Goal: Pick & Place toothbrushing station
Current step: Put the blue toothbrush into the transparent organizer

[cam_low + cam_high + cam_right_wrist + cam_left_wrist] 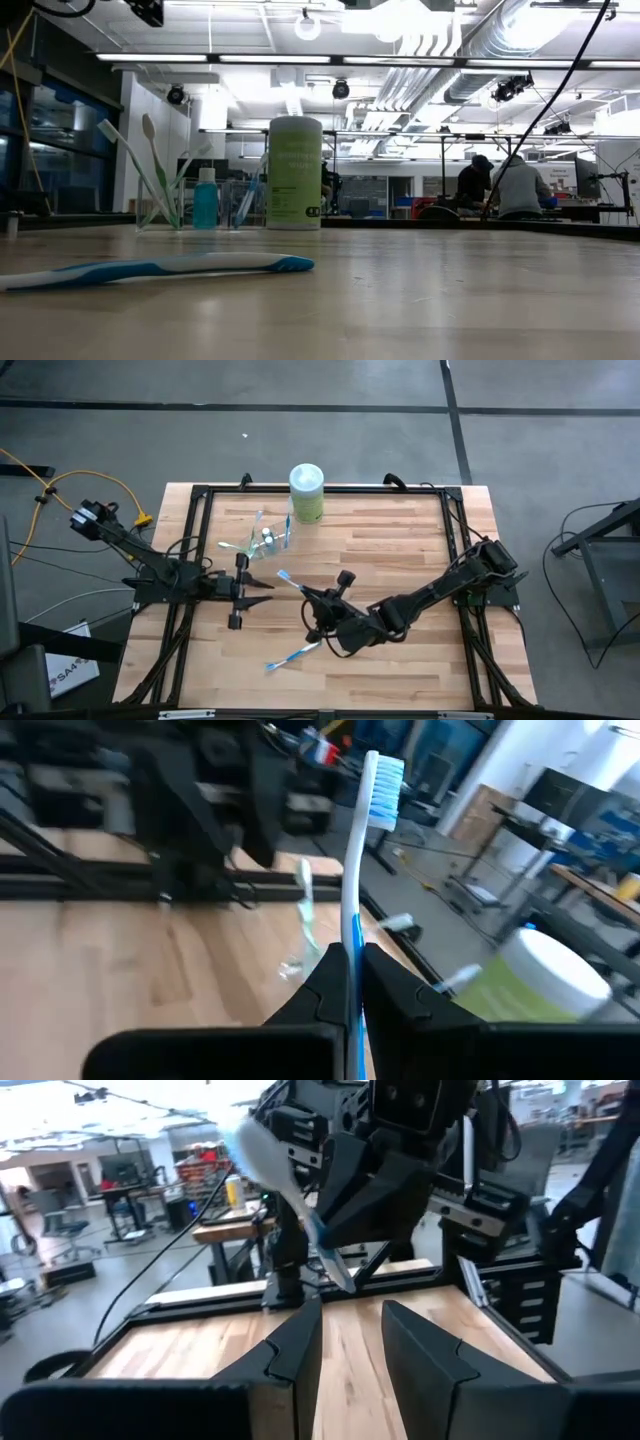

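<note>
The room is a large workshop with a grey concrete floor (330,385), bright strip lights and pipes overhead; in the low view two people (500,186) sit at benches far behind the table. The table (400,530) is pale wood planks in a black frame.

The left arm (150,565) reaches in from the table's left edge, the right arm (440,590) from the right, and they meet near the middle. At the far edge stands a pale green canister (306,492) with a white lid. Just left of it sits the clear cup (275,538), with toothbrushes (258,530) leaning out of it and a small blue bottle (205,199) beside them.

The right gripper (308,596) is at mid-table, its fingers (325,982) clamped tight on a white and blue toothbrush (290,581) whose bristle head points toward the left arm. The left gripper (268,584) faces it close by, fingers (295,1342) parted a little with nothing between them, the brush head just ahead of them.

Another blue and white toothbrush (292,655) lies flat on the wood nearer the front edge, below the right gripper in the high view.
</note>
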